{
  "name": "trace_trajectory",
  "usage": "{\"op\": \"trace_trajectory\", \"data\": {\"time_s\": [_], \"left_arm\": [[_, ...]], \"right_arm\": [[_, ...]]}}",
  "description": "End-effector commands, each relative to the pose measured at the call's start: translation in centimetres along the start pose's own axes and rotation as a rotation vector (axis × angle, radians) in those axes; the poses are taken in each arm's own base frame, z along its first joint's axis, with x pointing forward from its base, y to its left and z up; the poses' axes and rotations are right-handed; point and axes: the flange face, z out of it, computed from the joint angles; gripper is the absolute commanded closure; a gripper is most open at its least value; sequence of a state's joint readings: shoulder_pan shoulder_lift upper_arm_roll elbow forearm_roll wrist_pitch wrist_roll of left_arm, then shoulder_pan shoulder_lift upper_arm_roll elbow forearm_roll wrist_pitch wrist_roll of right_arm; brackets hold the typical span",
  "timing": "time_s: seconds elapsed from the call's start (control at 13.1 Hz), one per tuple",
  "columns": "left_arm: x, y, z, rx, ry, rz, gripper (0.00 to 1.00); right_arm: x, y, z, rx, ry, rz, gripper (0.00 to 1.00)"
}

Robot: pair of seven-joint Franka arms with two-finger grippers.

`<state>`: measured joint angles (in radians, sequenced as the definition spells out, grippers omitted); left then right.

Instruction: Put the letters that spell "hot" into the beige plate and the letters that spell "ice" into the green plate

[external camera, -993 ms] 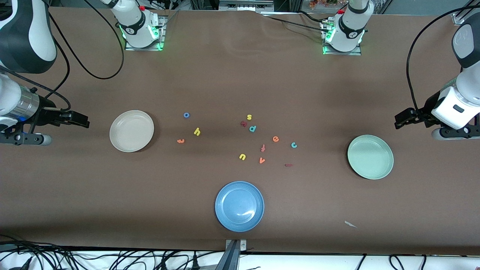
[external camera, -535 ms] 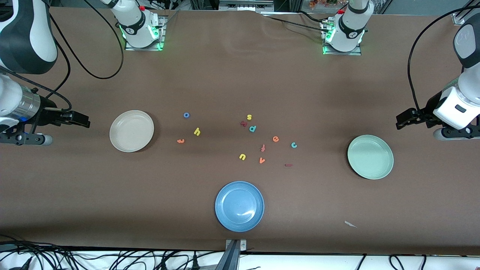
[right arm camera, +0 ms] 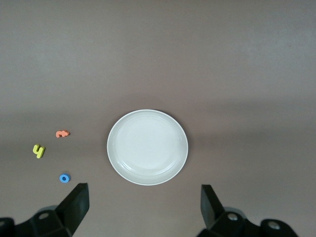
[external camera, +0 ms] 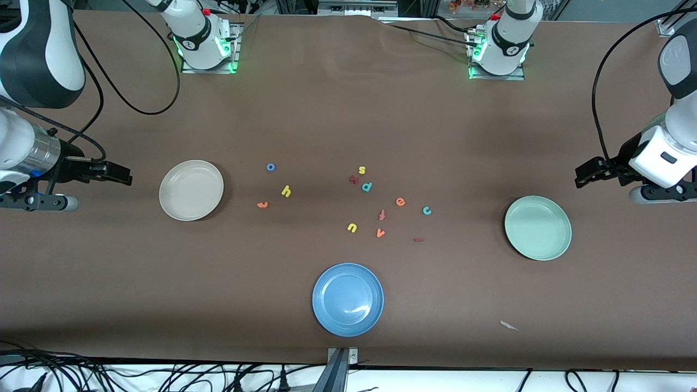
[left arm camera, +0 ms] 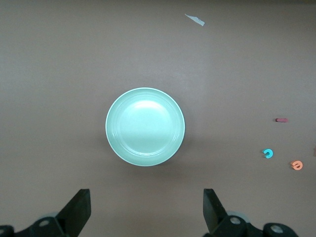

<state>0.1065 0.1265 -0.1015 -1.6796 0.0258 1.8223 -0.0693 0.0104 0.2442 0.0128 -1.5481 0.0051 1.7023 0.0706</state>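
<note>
Three plates are seen, nothing in any: beige plate (external camera: 191, 190) mid-left of the frame, green plate (external camera: 537, 227) mid-right, blue plate (external camera: 347, 299) bottom centre. Yellow h (external camera: 286, 190), blue o (external camera: 270, 167), orange t (external camera: 262, 204), orange e (external camera: 400, 202), teal c (external camera: 427, 210) and dark red i (external camera: 419, 239) are scattered between them on the table. Left gripper (left arm camera: 146, 210) is spread over the green plate, right gripper (right arm camera: 143, 206) spread over the beige one.

I see the blue plate (external camera: 348, 299) nearest the front camera. Farther from the camera than it lie yellow u (external camera: 352, 227), orange v (external camera: 380, 233), reddish f (external camera: 382, 215), teal p (external camera: 367, 187), yellow s (external camera: 362, 170), dark red zigzag (external camera: 354, 179) (touching nothing). A white scrap (external camera: 509, 325) lies toward the left arm's end.
</note>
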Motion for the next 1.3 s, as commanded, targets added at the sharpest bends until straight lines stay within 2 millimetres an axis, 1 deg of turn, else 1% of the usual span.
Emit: {"op": "trace_trajectory", "data": {"time_s": [0.0,0.69,0.76,1.22], "left_arm": [[0.1,-0.3,-0.3,0.014,0.011,0.023,0.00],[0.1,-0.3,-0.2,0.013,0.011,0.023,0.00],[0.1,-0.3,-0.2,0.014,0.011,0.023,0.00],[0.1,-0.4,-0.3,0.013,0.012,0.021,0.00]], "right_arm": [[-0.4,-0.3,0.0,-0.010,0.000,0.002,0.00],[-0.3,-0.2,0.2,-0.012,-0.001,0.003,0.00],[-0.4,-0.2,0.0,-0.013,0.000,0.003,0.00],[-1.0,-1.3,-0.7,-0.014,0.002,-0.014,0.00]]}}
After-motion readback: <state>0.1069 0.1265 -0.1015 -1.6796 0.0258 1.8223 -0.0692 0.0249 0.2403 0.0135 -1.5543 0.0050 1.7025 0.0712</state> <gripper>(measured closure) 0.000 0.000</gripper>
